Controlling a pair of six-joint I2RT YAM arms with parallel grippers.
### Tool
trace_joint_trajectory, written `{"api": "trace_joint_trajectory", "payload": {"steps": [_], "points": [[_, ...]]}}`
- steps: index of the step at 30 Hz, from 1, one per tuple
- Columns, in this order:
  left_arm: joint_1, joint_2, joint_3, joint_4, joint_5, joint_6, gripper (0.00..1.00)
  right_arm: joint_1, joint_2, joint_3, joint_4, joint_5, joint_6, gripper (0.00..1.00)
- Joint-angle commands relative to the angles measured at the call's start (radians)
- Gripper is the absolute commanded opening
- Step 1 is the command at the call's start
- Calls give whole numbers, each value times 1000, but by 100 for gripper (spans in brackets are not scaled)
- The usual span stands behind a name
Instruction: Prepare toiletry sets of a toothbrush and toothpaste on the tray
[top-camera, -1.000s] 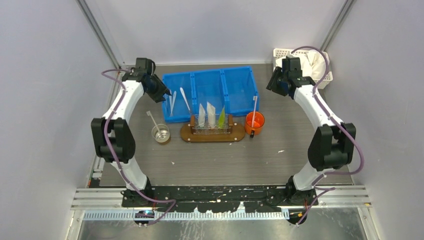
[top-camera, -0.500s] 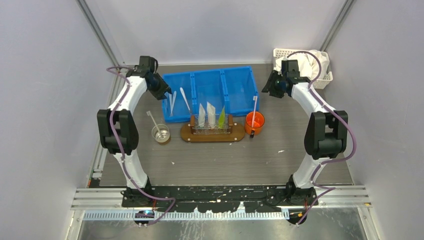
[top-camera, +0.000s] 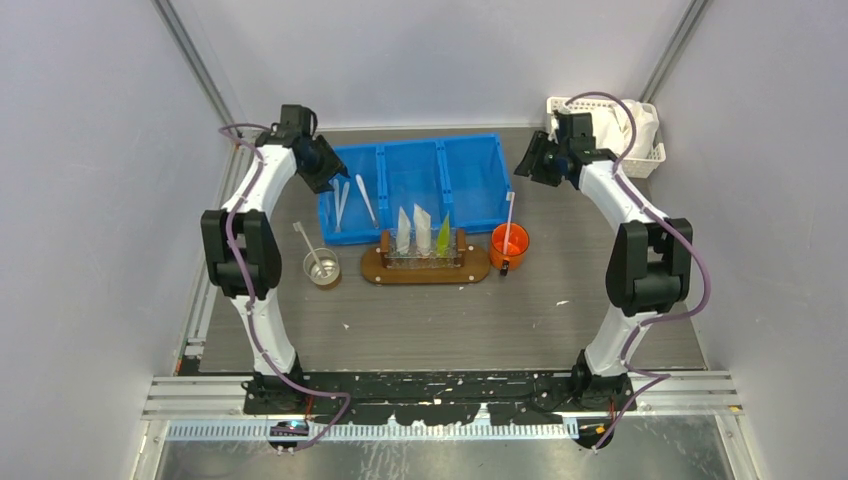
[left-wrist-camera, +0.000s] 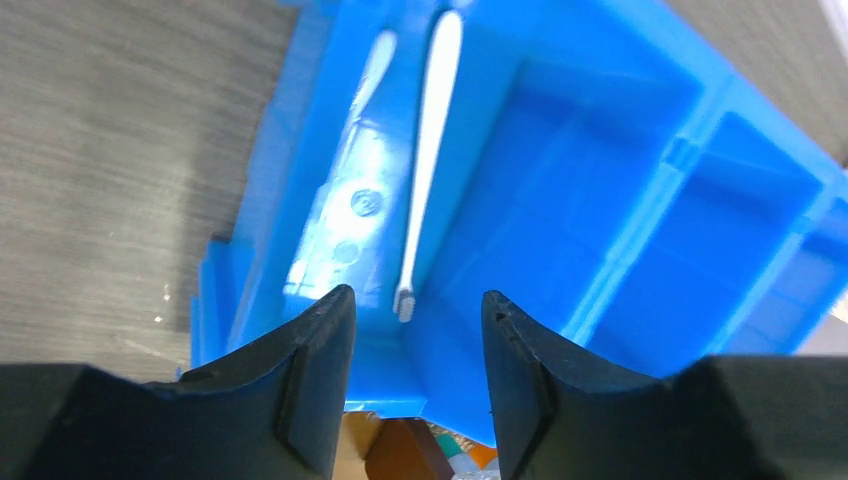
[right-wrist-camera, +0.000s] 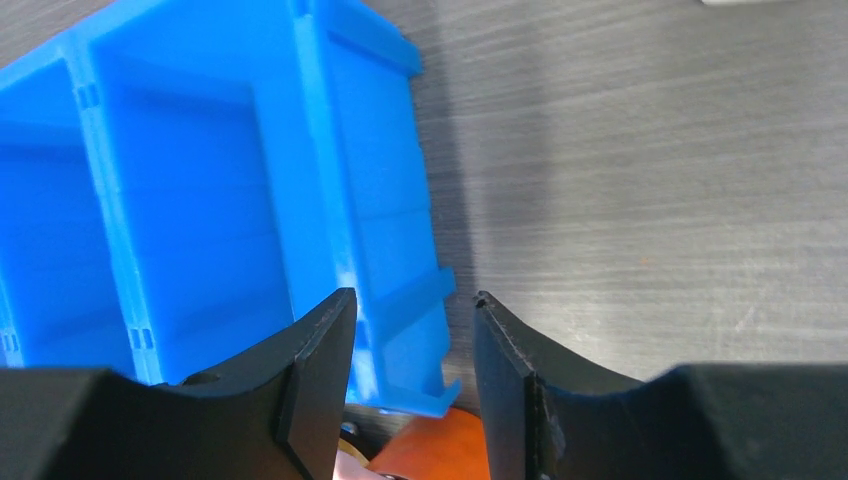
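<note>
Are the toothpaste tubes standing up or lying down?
Standing up. The three toothpaste tubes point upward, side by side, in a clear rack on the brown tray.

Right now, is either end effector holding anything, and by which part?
Nothing is held. The left end effector stands open above a toothbrush in the blue bin; the right end effector is open and empty too.

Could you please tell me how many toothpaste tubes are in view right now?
3. All stand upright in the rack on the tray: the left white tube, the middle white tube and the yellow-green tube on the right. I see none elsewhere.
</note>
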Motion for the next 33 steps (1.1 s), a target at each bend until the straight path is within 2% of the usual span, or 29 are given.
{"api": "trace_joint_trajectory", "payload": {"steps": [1, 8, 14, 19, 24, 33], "points": [[8, -21, 75, 49, 84, 33, 52, 56, 44, 114, -24, -11, -78, 52], [8, -120, 58, 69, 124, 57, 54, 120, 129, 204, -100, 4, -130, 52], [9, -191, 61, -1, 85, 74, 54, 159, 220, 303, -208, 156, -150, 51], [9, -266, 8, 0, 84, 76, 53, 161, 296, 376, -263, 246, -158, 39], [9, -326, -35, 8, 81, 82, 53, 161, 328, 420, -256, 254, -150, 16], [11, -358, -77, 13, 84, 86, 53, 157, 341, 474, -221, 290, -103, 11]]}}
